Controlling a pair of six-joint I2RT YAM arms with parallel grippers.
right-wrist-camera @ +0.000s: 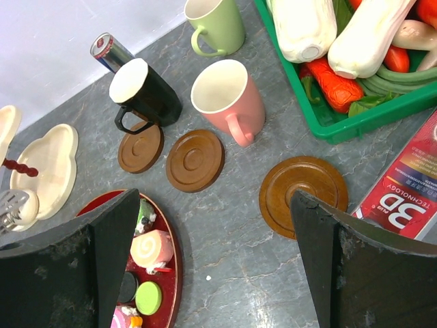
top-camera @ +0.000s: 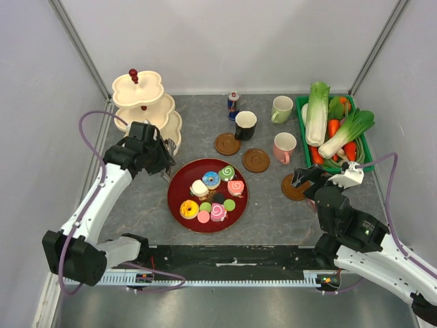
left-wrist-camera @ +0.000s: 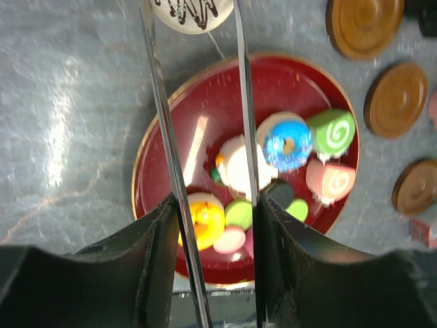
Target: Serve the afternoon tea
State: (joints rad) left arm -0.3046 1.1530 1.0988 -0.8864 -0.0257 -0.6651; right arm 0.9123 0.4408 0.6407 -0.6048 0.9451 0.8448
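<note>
Looking at the left gripper (top-camera: 164, 168), its thin fingers are pinched narrow on a white drizzled pastry (left-wrist-camera: 186, 9), which it holds clear of the table. What matters next, I reckon, is where the tiered stand (top-camera: 143, 102) sits relative to that claw. From the top camera it's just beside the claw, away from the bases and a touch to the robot's left, and its lowest tier (top-camera: 175, 127) is the closest landing spot. The red plate (top-camera: 173, 198) with the rest of the pastries lies the opposite way, toward the robot's right and nearer the bases. So the drop-off looks like a short reach away from the plate. The pastry is round, so there's no long axis to line up.

The left arm is clearly the nearer one. The right gripper (right-wrist-camera: 213, 198) is well apart on the far side of the plate, fingers spread wide and empty, hanging above a brown coaster (right-wrist-camera: 299, 188). The pink mug (right-wrist-camera: 225, 96) stands just beyond it.
</note>
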